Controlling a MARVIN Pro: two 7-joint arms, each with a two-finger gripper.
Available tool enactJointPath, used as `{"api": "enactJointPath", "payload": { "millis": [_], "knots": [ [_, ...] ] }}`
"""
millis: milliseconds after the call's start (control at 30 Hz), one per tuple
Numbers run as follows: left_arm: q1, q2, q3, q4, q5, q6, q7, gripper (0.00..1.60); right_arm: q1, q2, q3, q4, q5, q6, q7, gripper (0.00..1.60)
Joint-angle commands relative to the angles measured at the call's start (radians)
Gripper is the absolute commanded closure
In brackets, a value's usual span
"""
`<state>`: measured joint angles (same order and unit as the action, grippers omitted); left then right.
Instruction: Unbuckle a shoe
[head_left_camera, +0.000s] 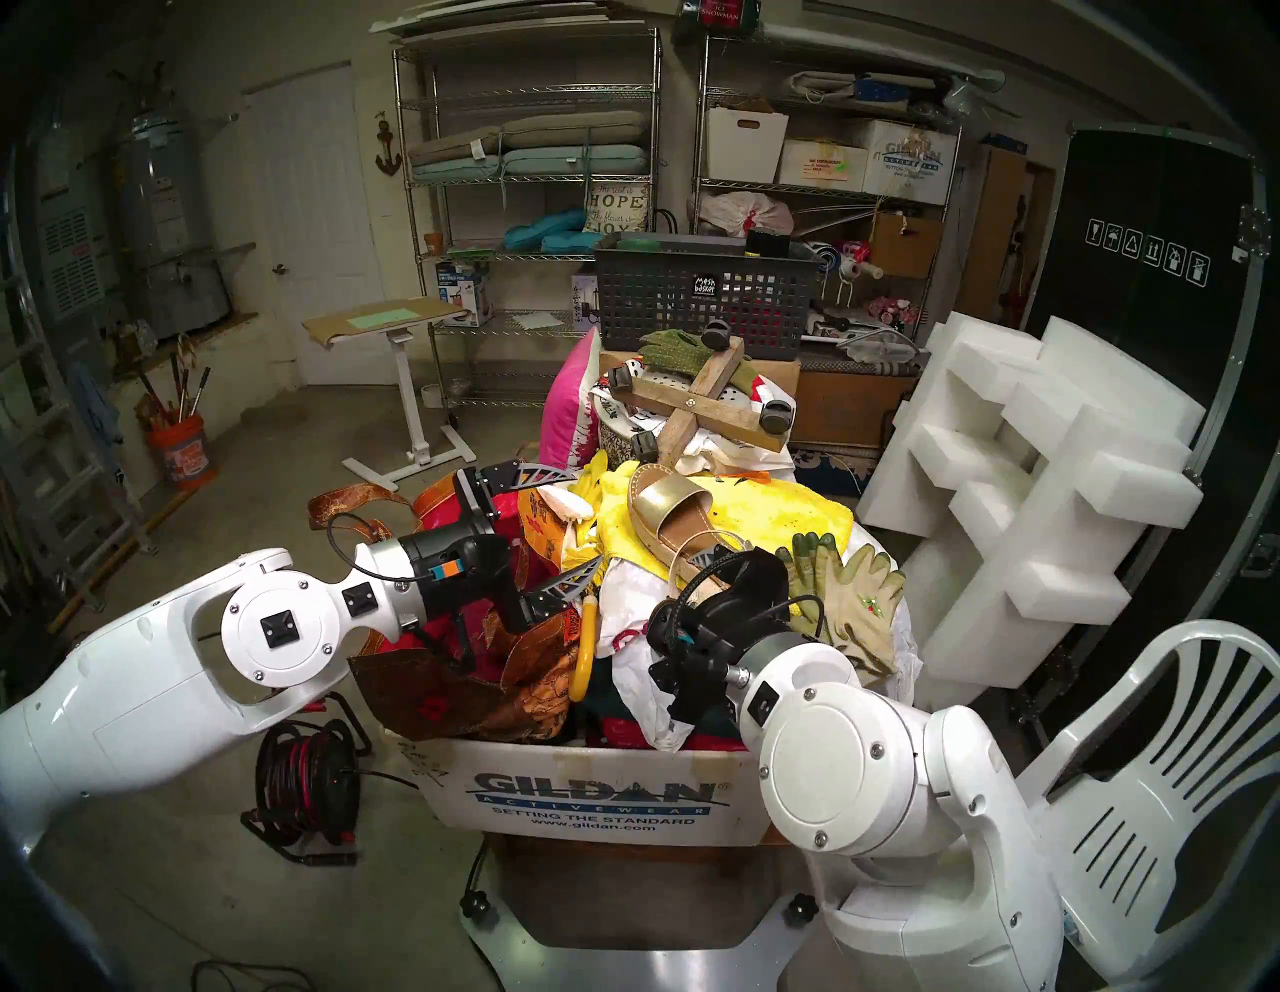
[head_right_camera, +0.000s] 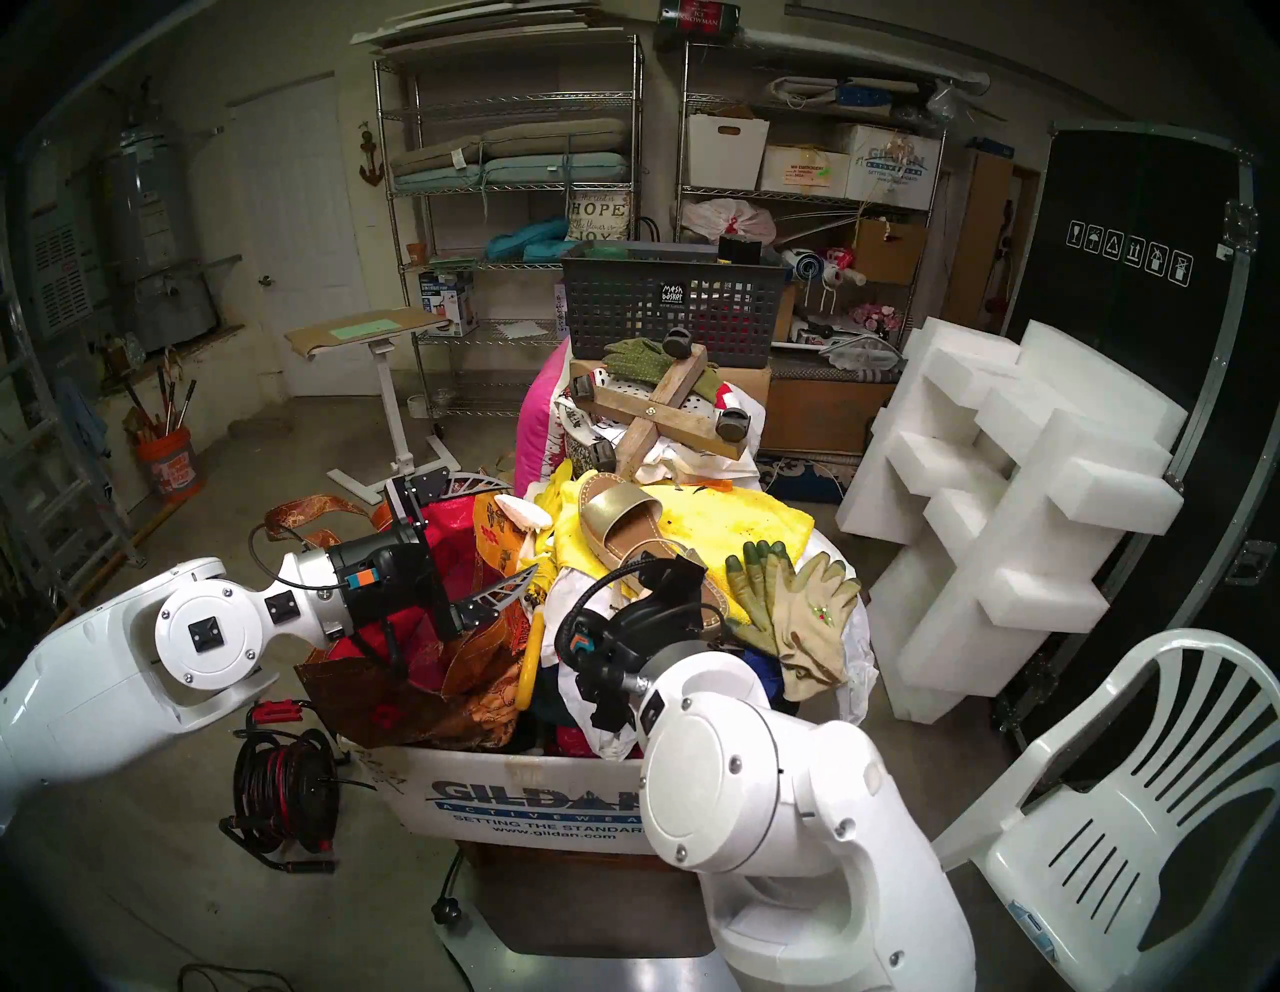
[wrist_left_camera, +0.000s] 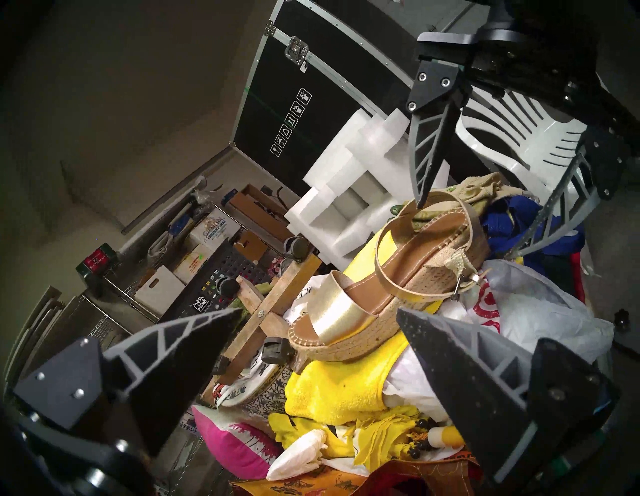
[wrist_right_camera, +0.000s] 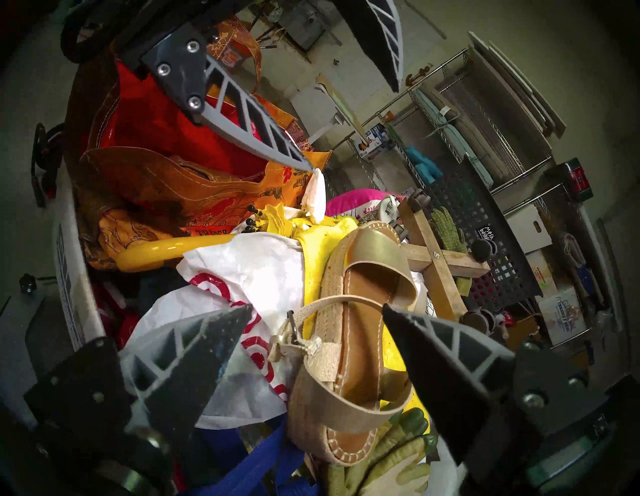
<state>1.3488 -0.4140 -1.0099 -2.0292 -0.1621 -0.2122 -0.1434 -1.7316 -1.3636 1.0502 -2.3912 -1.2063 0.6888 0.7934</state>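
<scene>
White plastic arms flanked a heaped cardboard box (head_left_camera: 589, 796) printed "GILDAN ACTIVEWEAR, SETTING THE STANDARD, www.gildan.com"; at the left, the left gripper (head_left_camera: 561, 526) stood with its jaws spread wide and empty over a red and orange bag (head_left_camera: 478, 651). At centre, the shoe (head_left_camera: 682, 516) lay atop a yellow cloth (head_left_camera: 796, 519) on the heap, in front of a grey basket (head_left_camera: 699, 298) labelled "Mesh basket". To the right, the right gripper (wrist_right_camera: 317, 313) hung just behind the shoe's heel, jaws likewise wide and empty, beside tan gloves (head_left_camera: 852, 603).
</scene>
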Motion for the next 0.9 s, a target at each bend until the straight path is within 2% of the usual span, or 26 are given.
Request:
{"api": "enactJointPath", "payload": {
  "millis": [0,67,333,567,767,867],
  "knots": [
    [-0.011,-0.027,0.006,-0.008,-0.001,-0.017,-0.004,0.00,0.026,0.009,0.012,0.007,-0.014,-0.006,0.002,0.38],
    [-0.022,-0.046,0.015,-0.006,0.004,-0.010,-0.015,0.00,0.026,0.015,0.020,0.010,-0.010,-0.008,0.006,0.47],
    [-0.068,-0.120,0.051,0.018,0.026,0.021,-0.049,0.00,0.018,0.036,0.058,0.031,0.011,-0.026,0.009,0.51],
    [-0.089,-0.147,0.068,0.040,0.036,0.039,-0.067,0.00,0.026,0.063,0.069,0.045,0.022,-0.055,0.019,0.68],
    [-0.098,-0.164,0.079,0.059,0.040,0.034,-0.093,0.00,0.048,0.079,0.068,0.059,0.015,-0.079,0.021,0.75],
    [-0.099,-0.168,0.085,0.066,0.040,0.024,-0.108,0.00,0.058,0.085,0.066,0.064,0.012,-0.083,0.033,0.69]
  ]
}}
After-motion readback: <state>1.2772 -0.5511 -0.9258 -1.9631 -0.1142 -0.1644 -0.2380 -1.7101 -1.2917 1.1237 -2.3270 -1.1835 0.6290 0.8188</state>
